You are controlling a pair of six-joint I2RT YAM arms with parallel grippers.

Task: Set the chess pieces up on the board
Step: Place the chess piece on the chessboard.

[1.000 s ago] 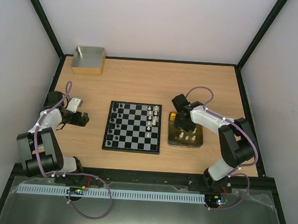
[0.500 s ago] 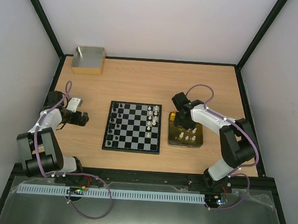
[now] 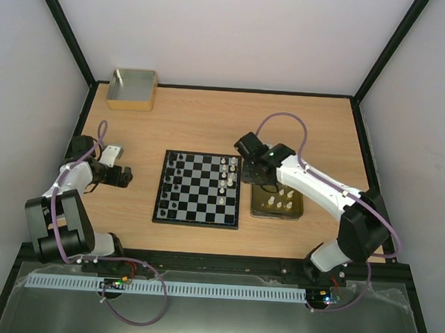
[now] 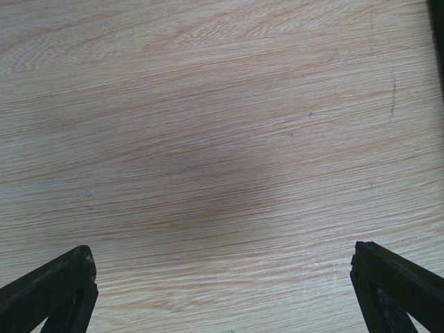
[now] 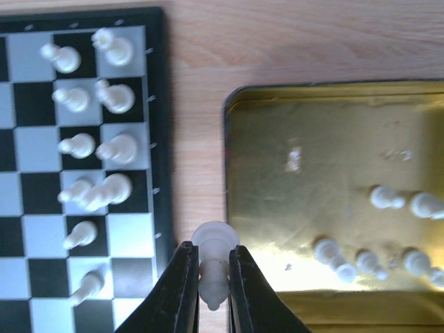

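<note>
Right wrist view has a cream-white chess piece (image 5: 214, 274) pinched between the closed-in jaws of the right gripper (image 5: 210, 251), hanging over the strip of bare wood just beside the board's (image 5: 31, 149) right edge. Which chessman it is cannot be told from this angle.

A second ago that gripper was down inside the gold tin (image 5: 277, 139), further right of the board. Now it has lifted clear and swung toward the board, so the pick appears done and the carry is under way.

On the board, white pieces (image 5: 90, 139) already fill much of the two files along the right edge, some leaning. Black pieces (image 3: 171, 175) stand along the board's left edge in the top view. A handful of white pieces (image 5: 374, 263) lie loose in the tin, so the white side is only partly built. The likely next step is setting this piece upright on a free square near that right edge, without knocking its close-packed neighbours.

Well left of the board, the left gripper (image 3: 121, 176) has not moved. Its jaws stand fully spread over the bare table (image 4: 222, 104), holding nothing.
</note>
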